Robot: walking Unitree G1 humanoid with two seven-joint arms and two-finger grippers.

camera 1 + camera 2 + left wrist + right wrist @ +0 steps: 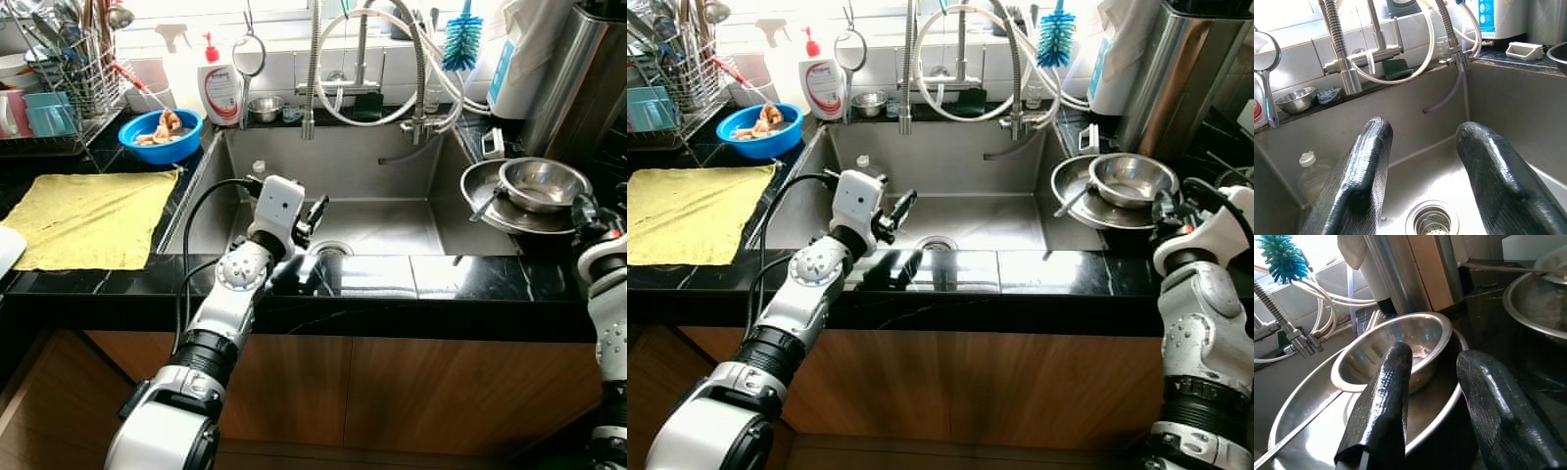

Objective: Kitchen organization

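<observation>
The left gripper (1420,181) hangs over the sink (392,225), above the drain (1432,220), its two fingers (1359,176) spread wide with nothing between them. The right gripper (1430,401) stands at the right end of the table (411,279), fingers parted and empty, just before the steel bowl (1388,352).

That one bowl sits inside a larger steel pan (480,201) on the table to the right of the sink; a thin metal handle (1298,431) lies in the pan beside it. One small steel dish (1295,99) rests on the ledge behind the sink, next to a dark scourer (1328,94) and a green sponge (1396,68). One plastic bottle (1312,171) stands in the sink's left rear corner.

On the left of the table lies one yellow cloth (93,217). Behind it stands one blue bowl (162,134) holding scraps, one soap bottle (219,86) and a rack (69,69) of utensils. One blue brush (460,39) hangs above the taps (367,69). Two spring-necked spouts show there.
</observation>
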